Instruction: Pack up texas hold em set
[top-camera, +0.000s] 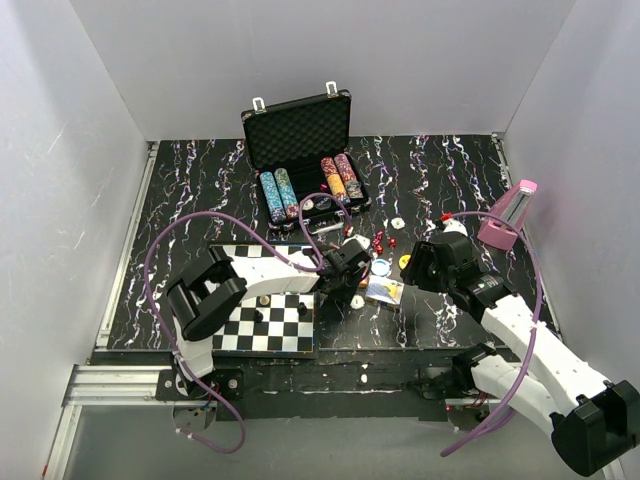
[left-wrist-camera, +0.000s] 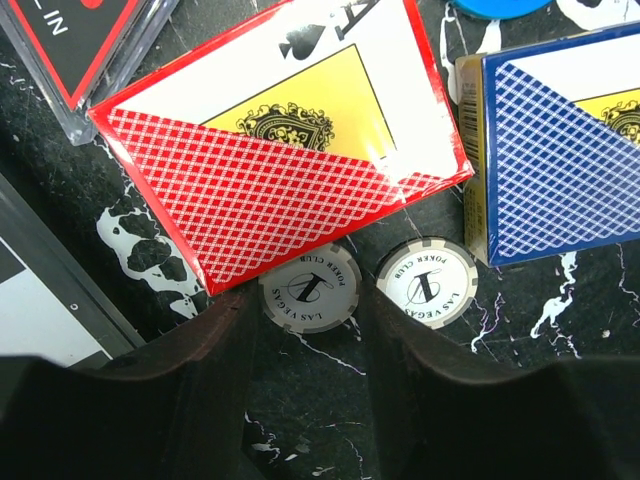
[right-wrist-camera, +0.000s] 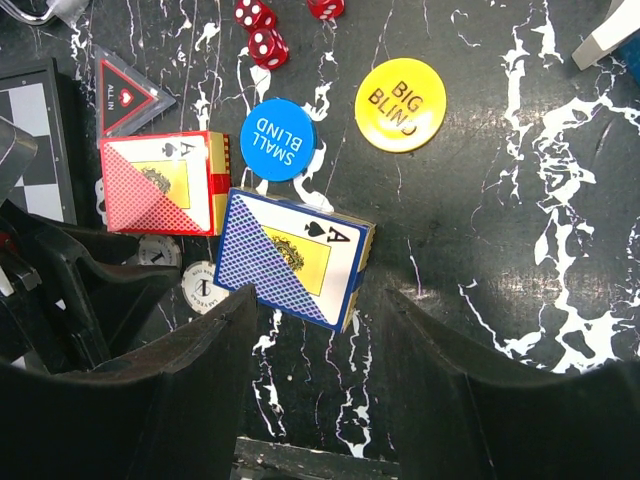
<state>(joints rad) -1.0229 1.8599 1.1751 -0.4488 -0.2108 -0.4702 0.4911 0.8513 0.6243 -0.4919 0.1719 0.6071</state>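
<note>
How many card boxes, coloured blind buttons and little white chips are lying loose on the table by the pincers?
Card decks: 2 (red deck, blue deck)
Blind buttons: 2 (blue small blind, yellow big blind)
White chips: 2 (left chip, right chip)
Total: 6

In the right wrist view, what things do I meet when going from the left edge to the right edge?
The black-and-white chessboard → red-backed card deck → blue round SMALL BLIND button → yellow round BIG BLIND button. Left out, because they overlap these: blue-backed card deck, clear triangular ALL IN marker.
</note>
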